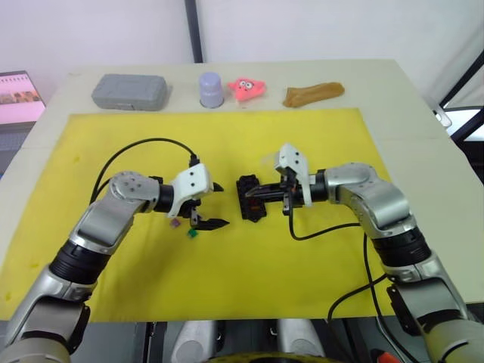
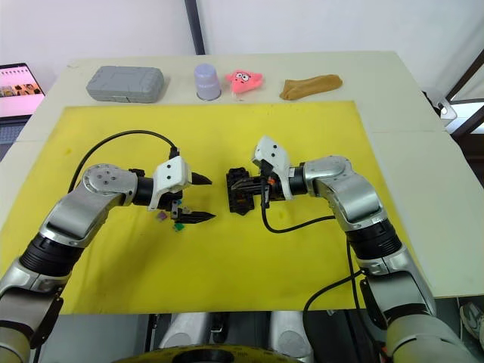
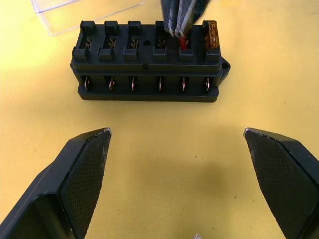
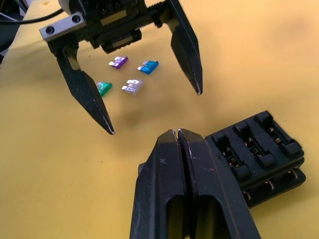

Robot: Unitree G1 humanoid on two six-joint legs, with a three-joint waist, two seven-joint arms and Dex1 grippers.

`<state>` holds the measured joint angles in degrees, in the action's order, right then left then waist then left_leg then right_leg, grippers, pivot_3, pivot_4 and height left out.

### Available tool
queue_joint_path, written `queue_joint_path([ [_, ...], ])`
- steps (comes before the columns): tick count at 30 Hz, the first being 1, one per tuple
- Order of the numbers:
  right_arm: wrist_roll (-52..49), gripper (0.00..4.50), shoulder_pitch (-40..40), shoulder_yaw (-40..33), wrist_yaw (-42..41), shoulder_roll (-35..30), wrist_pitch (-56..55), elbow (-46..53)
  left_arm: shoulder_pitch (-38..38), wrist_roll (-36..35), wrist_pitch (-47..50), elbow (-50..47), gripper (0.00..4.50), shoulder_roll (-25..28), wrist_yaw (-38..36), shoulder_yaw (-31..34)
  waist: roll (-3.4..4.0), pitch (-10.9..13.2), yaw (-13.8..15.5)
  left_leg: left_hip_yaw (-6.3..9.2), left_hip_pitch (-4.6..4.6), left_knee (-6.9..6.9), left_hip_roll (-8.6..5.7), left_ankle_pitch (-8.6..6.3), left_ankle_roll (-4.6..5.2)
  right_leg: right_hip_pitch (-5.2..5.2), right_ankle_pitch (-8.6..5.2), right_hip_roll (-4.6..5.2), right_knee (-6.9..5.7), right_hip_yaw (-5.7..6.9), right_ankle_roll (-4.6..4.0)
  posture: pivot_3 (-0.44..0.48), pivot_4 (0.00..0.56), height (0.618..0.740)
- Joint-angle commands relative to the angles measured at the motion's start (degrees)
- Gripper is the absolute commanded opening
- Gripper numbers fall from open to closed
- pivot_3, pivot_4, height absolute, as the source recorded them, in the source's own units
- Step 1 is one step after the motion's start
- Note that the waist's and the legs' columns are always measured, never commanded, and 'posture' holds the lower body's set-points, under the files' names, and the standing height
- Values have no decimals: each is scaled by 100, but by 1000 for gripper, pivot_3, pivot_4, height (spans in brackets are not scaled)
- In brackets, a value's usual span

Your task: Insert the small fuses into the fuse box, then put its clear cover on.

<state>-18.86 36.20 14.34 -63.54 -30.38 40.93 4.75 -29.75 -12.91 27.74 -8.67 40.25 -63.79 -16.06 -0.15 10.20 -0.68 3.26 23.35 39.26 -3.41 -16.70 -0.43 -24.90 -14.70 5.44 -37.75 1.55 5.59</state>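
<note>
Over the box (image 3: 149, 62), the right gripper (image 4: 178, 133) is shut and empty by a red fuse (image 3: 183, 43); the left gripper (image 4: 152, 107) gapes empty beside four loose fuses (image 4: 129, 74).

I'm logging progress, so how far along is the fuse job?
Done: a tan fuse and a red fuse sit in the fuse box. In hand: nothing; the right gripper, shut and empty, is at the red fuse. Left: four loose fuses beside the open left gripper, then the clear cover.

we are seeing bare yellow mat (image 1: 227, 280) lying between our spread left gripper (image 3: 179, 144) and the fuse box (image 3: 149, 64); our pinched right gripper (image 4: 179, 137) is crowding one end slot.
</note>
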Motion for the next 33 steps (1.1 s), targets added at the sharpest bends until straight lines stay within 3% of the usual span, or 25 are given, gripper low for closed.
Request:
queue_joint_path([
  [1,-72,71,-36,50,-92,-70,-45,134,-90,19,-61,-116,4500,73,-21,129,0,0,0,0,0,0,0,0,0,0,0,0,0,0,0,0,150,731],
  [27,512,71,-106,832,116,-316,157,-356,-183,28,-118,-41,4500,-20,26,111,-2,-4,9,2,-32,0,0,-5,8,37,0,-1,8,1,0,0,150,731],
  [33,96,71,66,473,98,-202,368,-245,-200,35,-150,-8,4500,-33,29,107,-2,-4,11,2,-53,-4,0,-13,23,59,0,0,15,1,0,0,150,731],
])
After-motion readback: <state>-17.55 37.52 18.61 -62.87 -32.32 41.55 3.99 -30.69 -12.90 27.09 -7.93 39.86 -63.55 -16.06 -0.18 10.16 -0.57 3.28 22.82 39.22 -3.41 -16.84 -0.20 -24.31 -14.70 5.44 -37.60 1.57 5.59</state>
